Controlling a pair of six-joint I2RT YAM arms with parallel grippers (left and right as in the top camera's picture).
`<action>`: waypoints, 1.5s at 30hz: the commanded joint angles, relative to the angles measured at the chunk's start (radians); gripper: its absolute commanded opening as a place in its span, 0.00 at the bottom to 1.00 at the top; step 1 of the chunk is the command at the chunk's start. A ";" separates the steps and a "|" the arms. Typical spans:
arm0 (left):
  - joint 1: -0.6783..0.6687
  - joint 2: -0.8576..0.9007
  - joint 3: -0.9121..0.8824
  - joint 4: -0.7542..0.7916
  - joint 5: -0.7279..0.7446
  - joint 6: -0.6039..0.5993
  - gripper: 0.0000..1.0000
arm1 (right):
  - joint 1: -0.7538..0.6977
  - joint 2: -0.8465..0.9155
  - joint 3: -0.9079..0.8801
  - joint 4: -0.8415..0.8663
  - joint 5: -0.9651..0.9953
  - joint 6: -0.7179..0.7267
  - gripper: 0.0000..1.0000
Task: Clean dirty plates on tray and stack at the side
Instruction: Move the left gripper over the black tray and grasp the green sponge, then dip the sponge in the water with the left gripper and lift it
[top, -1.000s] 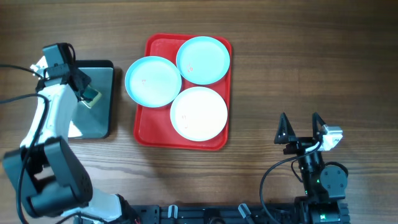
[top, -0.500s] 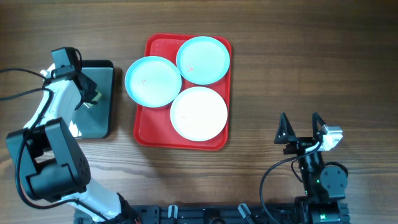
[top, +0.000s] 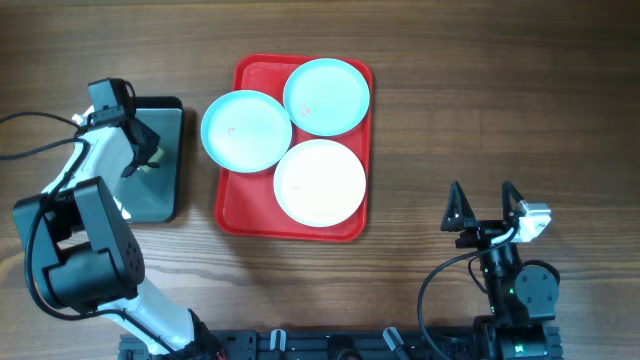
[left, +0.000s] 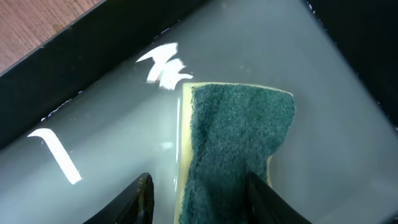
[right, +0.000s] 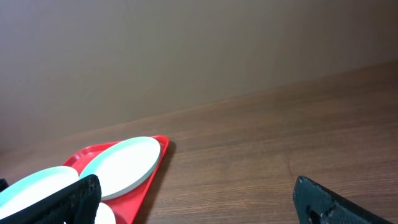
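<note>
The red tray (top: 238, 205) lies mid-table with three plates. One turquoise plate (top: 246, 130) overhangs the tray's left rim. A second turquoise plate (top: 327, 96) sits at the far right corner, and the whiter plate (top: 320, 182) sits nearest me. My left gripper (top: 143, 160) is low over the black tray (top: 168, 104). In the left wrist view its fingers (left: 202, 202) are open around a green-topped yellow sponge (left: 236, 130), the right finger over the sponge. My right gripper (top: 483, 205) is open and empty at the front right, apart from the tray.
The black tray's shiny base (left: 106, 124) reflects light around the sponge, and its dark rim (left: 124, 43) runs behind. The right wrist view shows my open fingers (right: 199, 205), the red tray's corner (right: 160, 149) and a turquoise plate (right: 124, 163) beyond bare wooden table.
My left arm has swung slightly right and inward over the black tray, bringing the gripper down around the sponge. The plates and right arm have not moved.
</note>
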 joint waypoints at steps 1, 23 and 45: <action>0.001 0.021 0.013 0.016 0.017 0.005 0.44 | -0.003 -0.005 -0.002 0.003 0.018 -0.017 1.00; 0.001 0.041 0.013 0.046 0.061 0.008 0.41 | -0.003 -0.005 -0.002 0.003 0.018 -0.017 1.00; 0.002 0.084 0.013 0.042 0.049 0.008 0.06 | -0.003 -0.005 -0.002 0.003 0.018 -0.017 1.00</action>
